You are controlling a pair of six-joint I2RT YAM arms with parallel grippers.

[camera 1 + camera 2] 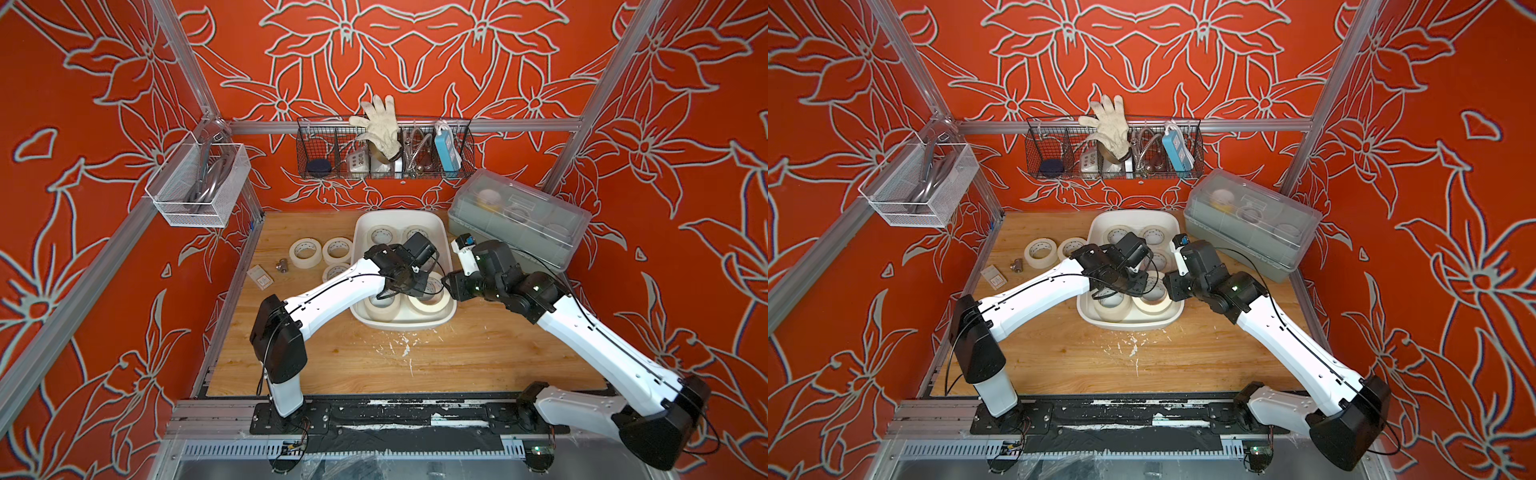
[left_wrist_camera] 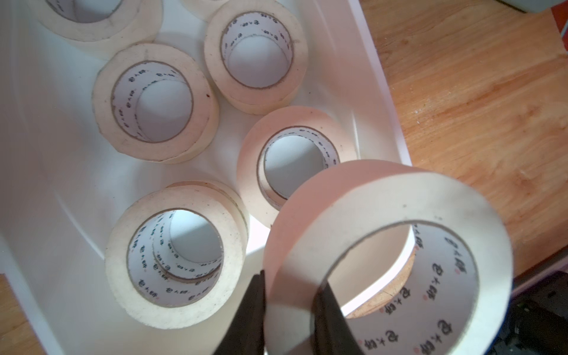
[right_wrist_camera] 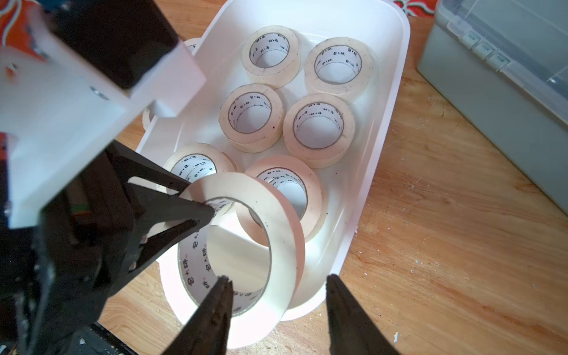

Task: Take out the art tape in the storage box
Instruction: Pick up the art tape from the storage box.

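Closest to your left wrist camera is one art tape roll [image 2: 384,196], tilted up on edge. Your left gripper [image 2: 292,276] pinches its wall, one finger inside the core and one outside. You hold it above the near end of the storage box [image 3: 396,76]. Your right gripper [image 3: 279,278] sits just beside it with jaws spread, and the roll's lower rim lies between them without being squeezed. Inside the box, more rolls [image 3: 349,126] lie flat in two rows of three, some stacked. Three loose rolls [image 1: 306,262] lie on the wooden table [image 1: 478,353] just beside the box on your left arm's side. Near them are a small metal fitting [image 1: 284,264] and a card [image 1: 259,276]. On the box's other side stands a grey-green lidded box [image 1: 519,220].
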